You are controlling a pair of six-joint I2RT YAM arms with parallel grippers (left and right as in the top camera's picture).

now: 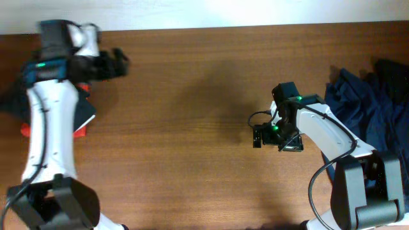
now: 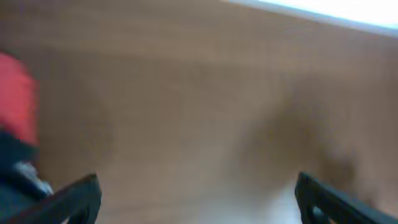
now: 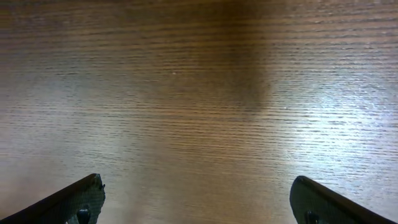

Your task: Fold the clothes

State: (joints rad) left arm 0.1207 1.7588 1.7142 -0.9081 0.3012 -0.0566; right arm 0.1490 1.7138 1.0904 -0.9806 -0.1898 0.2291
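A heap of navy blue clothes (image 1: 358, 105) lies crumpled at the table's right edge, with a darker blackish cloth (image 1: 393, 73) behind it; no chest print shows. My right gripper (image 1: 257, 135) is open and empty over bare wood, left of the heap; its wrist view (image 3: 196, 186) shows only wood between the fingers. My left gripper (image 1: 118, 64) is open and empty at the far left back; its wrist view (image 2: 196, 190) is blurred.
A small stack of red (image 1: 80, 131), dark and white flat items lies under my left arm at the table's left edge. The red item (image 2: 15, 93) shows in the left wrist view. The brown wooden table (image 1: 185, 115) ends at a white wall at the back.
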